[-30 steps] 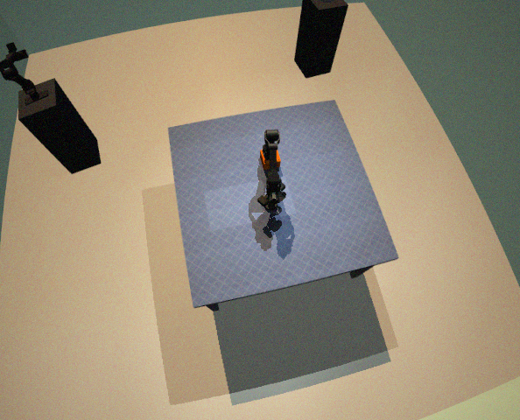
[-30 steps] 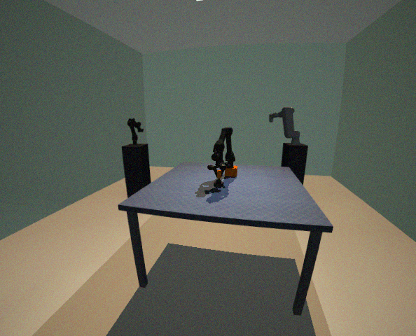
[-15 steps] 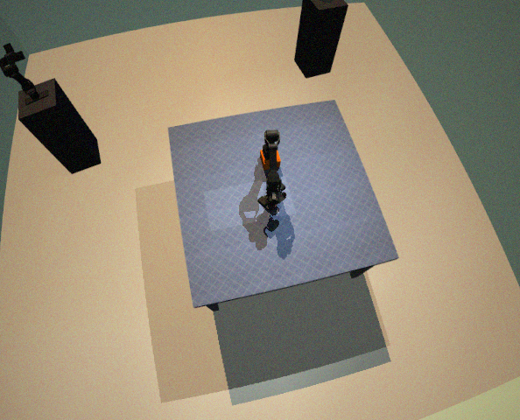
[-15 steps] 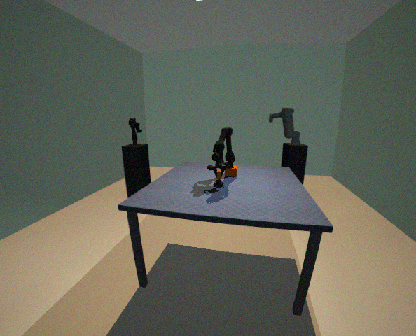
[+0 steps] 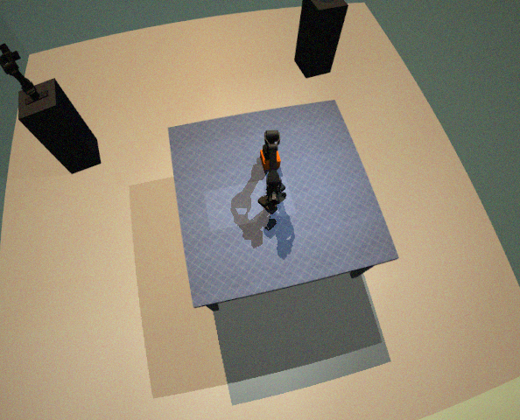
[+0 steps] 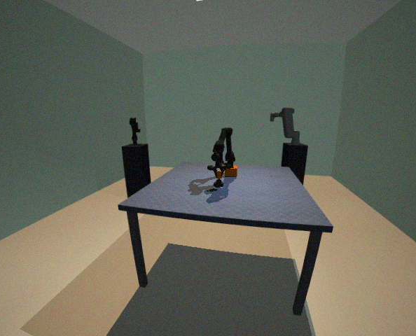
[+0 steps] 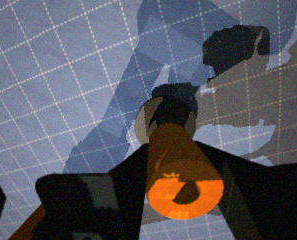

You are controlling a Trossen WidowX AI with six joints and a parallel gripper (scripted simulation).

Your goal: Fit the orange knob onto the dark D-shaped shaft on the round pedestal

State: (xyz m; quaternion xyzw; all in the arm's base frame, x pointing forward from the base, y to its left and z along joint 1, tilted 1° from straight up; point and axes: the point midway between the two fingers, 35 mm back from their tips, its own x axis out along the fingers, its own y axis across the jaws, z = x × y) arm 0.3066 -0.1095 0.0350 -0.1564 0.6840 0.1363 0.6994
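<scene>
My gripper [image 7: 170, 146] [image 6: 219, 173] is shut on the orange knob [image 7: 160, 196] [image 6: 218, 174], with a dark finger on each side. The knob is upright and its near end faces the wrist camera, showing the dark D-shaped hole [image 7: 187, 193]. The round pedestal [image 7: 141, 125] [image 6: 218, 183] is directly below the knob's far end, partly in shadow. The knob's far end and the dark fingers cover much of the pedestal. The shaft cannot be made out, and whether the knob is touching it or is around it cannot be told. In the top view the arm hides the knob.
The arm's orange base block [image 5: 276, 158] [image 6: 231, 171] stands behind the gripper on the blue patterned table [image 5: 333, 180] [image 6: 273, 202]. Shadows of the arm fall around the pedestal. Two black pillars [image 5: 66, 130] [image 5: 319, 40] stand beyond the table, away from the arm.
</scene>
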